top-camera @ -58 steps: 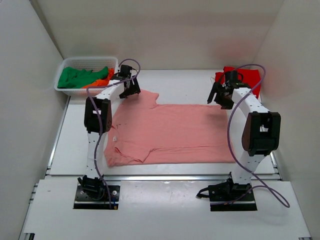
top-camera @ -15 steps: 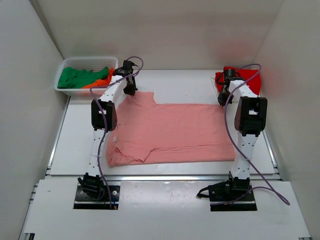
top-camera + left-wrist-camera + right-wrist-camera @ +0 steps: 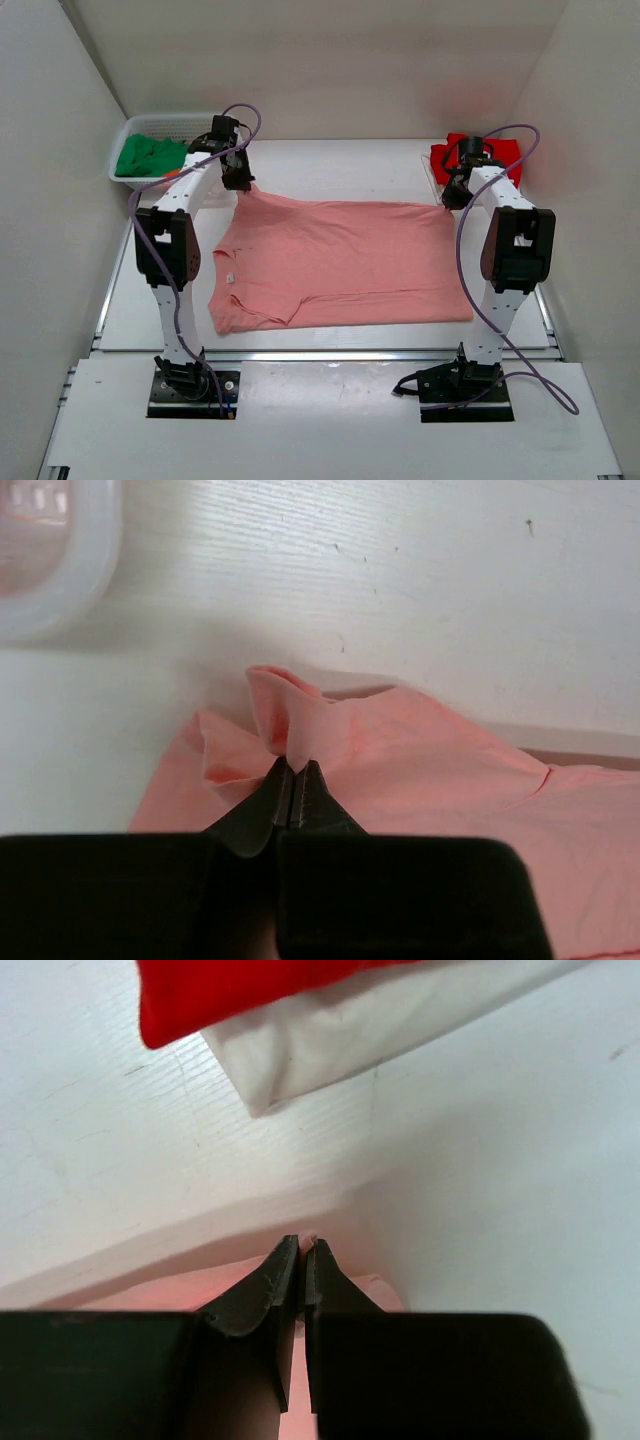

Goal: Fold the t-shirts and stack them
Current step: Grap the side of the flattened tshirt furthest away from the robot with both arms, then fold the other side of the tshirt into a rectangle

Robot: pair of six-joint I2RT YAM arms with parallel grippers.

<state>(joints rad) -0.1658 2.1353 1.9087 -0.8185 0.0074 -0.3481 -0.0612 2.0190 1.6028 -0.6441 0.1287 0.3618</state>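
The salmon-pink t-shirt point(image 3: 340, 260) lies spread across the table's middle. My left gripper point(image 3: 238, 182) is shut on its far left corner, and the pinched cloth point(image 3: 285, 715) bunches up at the left gripper's tips. At the shirt's far right corner my right gripper point(image 3: 452, 197) is shut, with a sliver of pink cloth point(image 3: 310, 1239) caught in the right gripper point(image 3: 303, 1247). A folded bright red t-shirt point(image 3: 500, 158) lies at the back right, also showing as red cloth point(image 3: 240, 990). Green cloth point(image 3: 145, 155) and a little orange cloth lie in the basket.
The white mesh basket point(image 3: 130, 178) stands at the back left, its rim point(image 3: 60, 570) close to my left gripper. White walls close in the left, right and back sides. A white fold point(image 3: 330, 1030) shows beneath the red shirt.
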